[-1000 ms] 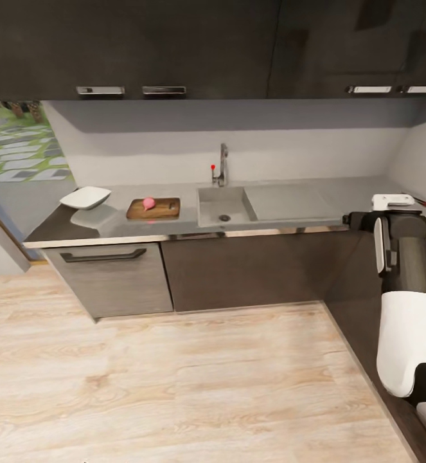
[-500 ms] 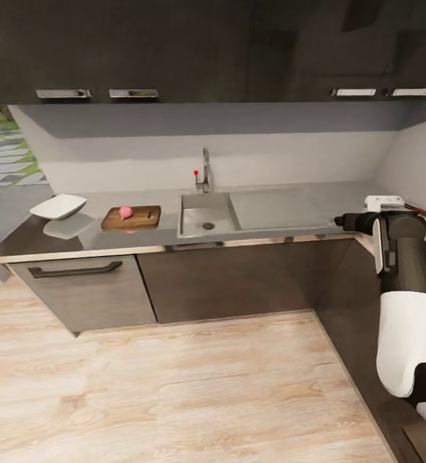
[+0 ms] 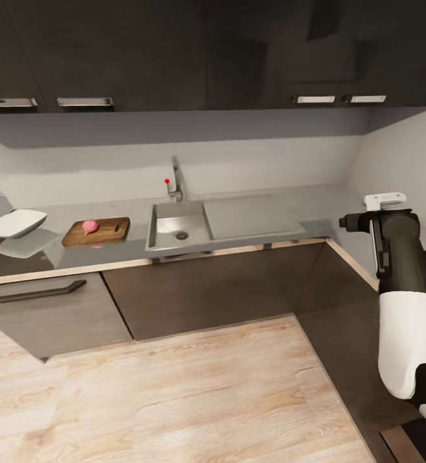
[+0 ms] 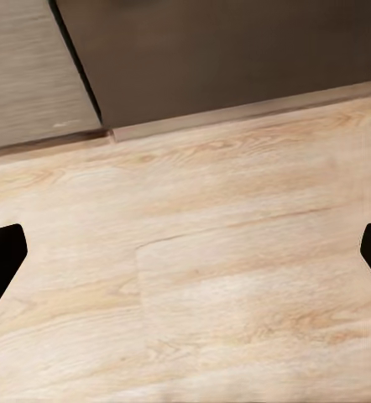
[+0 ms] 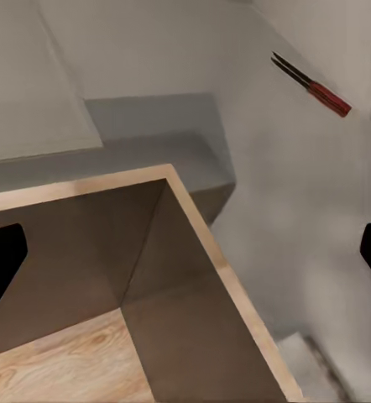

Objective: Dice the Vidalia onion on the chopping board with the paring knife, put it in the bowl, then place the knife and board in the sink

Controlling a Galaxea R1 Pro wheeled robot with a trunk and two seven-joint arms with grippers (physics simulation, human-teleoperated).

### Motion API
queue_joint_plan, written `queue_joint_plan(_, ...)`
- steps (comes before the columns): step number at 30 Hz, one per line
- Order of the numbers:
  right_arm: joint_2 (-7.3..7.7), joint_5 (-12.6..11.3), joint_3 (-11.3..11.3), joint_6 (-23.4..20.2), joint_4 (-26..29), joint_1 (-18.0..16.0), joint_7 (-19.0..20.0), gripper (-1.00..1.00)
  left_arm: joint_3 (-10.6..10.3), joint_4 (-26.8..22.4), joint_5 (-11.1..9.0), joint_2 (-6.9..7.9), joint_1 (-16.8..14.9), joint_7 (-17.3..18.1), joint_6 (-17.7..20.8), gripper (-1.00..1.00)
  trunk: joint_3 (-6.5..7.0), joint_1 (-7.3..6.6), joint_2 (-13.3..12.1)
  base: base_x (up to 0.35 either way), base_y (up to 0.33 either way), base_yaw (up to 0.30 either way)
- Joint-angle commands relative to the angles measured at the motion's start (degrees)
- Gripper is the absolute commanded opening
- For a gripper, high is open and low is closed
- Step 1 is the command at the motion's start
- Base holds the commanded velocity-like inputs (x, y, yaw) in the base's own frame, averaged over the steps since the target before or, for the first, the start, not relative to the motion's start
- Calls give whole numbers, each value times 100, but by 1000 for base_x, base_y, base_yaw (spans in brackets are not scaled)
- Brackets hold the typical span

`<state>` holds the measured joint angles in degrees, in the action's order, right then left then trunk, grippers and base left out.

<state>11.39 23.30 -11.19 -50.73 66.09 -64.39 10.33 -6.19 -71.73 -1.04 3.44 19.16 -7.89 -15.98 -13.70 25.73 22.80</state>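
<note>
1. A pink onion (image 3: 90,225) is sitting on the chopping board (image 3: 97,231) near the counter's (image 3: 257,222) left end, beside the sink (image 3: 177,226), seemingly awaiting dicing.
2. The bowl (image 3: 13,223) is waiting further left.
3. Both grippers are gaping wide, holding nothing.
</note>
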Motion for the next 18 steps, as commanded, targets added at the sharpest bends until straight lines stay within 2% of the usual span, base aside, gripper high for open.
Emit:
queue_joint_plan(1,-1,66,-3,-18,3,-5,56,100,-19,-4,-10,8,0,-46,-10,100,-3,5,12,111,-124,-168)
queue_joint_plan(13,21,84,2,-15,1,-3,56,100,-23,105,-2,-2,0,-39,-10,100,90,5,12,109,-123,-168)
queue_joint_plan(18,20,79,2,-15,-7,-3,63,100,-91,135,-3,-2,0,-37,-10,100,129,5,12,109,-122,-168)
